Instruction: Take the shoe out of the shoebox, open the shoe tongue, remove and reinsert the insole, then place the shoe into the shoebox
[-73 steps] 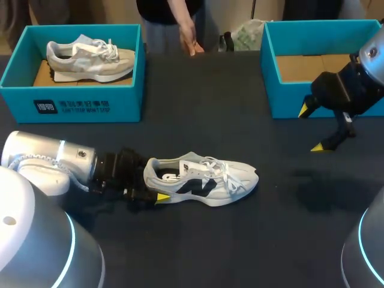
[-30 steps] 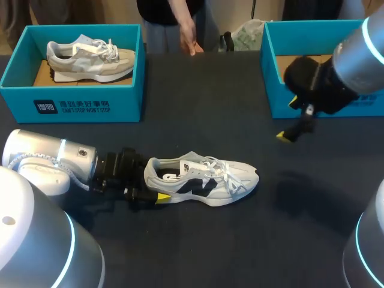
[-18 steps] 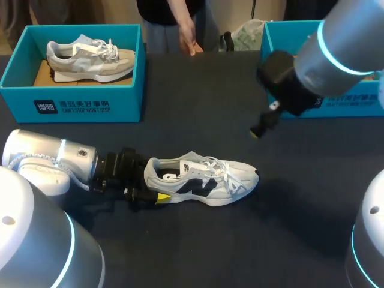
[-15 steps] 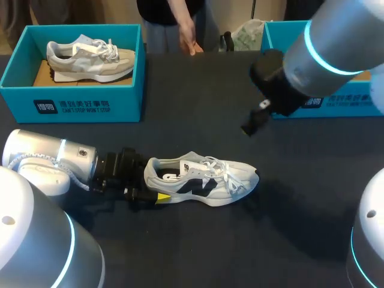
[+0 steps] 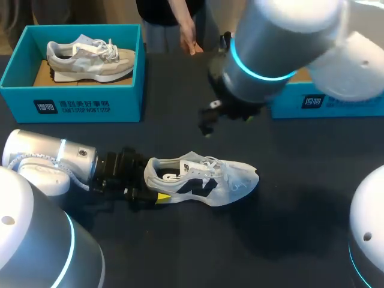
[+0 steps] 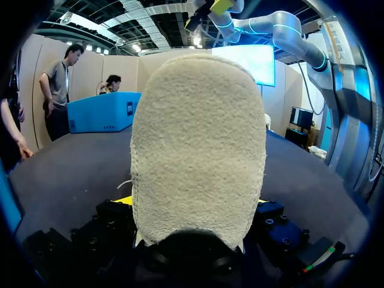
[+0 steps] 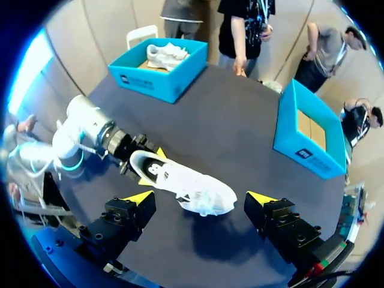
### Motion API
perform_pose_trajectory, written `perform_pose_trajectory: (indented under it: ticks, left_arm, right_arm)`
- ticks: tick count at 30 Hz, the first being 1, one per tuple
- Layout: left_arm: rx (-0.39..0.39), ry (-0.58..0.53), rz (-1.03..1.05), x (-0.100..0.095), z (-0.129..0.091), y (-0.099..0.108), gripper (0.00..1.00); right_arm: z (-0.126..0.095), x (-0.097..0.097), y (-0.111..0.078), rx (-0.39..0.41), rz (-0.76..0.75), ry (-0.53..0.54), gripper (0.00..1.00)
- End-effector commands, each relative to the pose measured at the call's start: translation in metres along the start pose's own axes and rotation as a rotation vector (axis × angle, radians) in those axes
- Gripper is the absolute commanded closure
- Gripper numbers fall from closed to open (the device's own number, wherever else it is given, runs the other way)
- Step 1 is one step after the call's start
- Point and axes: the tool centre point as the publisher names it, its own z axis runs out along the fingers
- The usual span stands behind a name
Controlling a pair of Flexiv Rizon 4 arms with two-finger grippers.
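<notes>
The shoe (image 5: 201, 179) stands on its sole on the dark table (image 5: 282, 252). It is a pale grey-white trainer with white laces, a dark logo on its side and a dark opening, and its toe points away from my left fingers.

Farthest left, well apart from those fingers, I see a teal shoebox (image 5: 78, 102) with a grey trainer (image 5: 90, 59) lying inside it.

My left gripper (image 6: 192, 201) sits low at the table with the shoe's heel between its fingers. From the left wrist the rough, pale heel patch fills the space ahead, with a yellow tip just showing on either side. The right wrist view shows both tips against the heel, one from each side, so I read the heel as clamped.

My right gripper (image 7: 200, 197) hangs above the table with its fingers spread wide and nothing held. The shoe lies below and ahead of it, framed between the two yellow tips but well clear of them.

Farthest right, off beside the right fingers, is a second teal shoebox (image 5: 288, 108), partly hidden behind my right arm.
</notes>
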Motion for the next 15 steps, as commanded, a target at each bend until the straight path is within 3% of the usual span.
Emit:
perform_pose_trajectory:
  ticks: [1, 8, 11, 15]
  left_arm:
    - [-0.003, 0.001, -0.001, 0.0, 0.007, 0.003, 1.0]
    - [-0.003, 0.001, -0.001, 0.0, 0.007, 0.003, 1.0]
    - [-0.003, 0.001, -0.001, 0.0, 0.007, 0.003, 1.0]
    - [-0.003, 0.001, -0.001, 0.0, 0.007, 0.003, 1.0]
  right_arm:
    - [0.01, 0.027, 0.015, 0.195, 0.017, -0.239, 0.0]
    - [0.021, 0.051, 0.008, 0.303, 0.022, -0.285, 0.0]
    - [0.033, 0.061, -0.002, 0.317, 0.035, -0.259, 0.0]
    - [0.033, 0.061, -0.002, 0.317, 0.035, -0.259, 0.0]
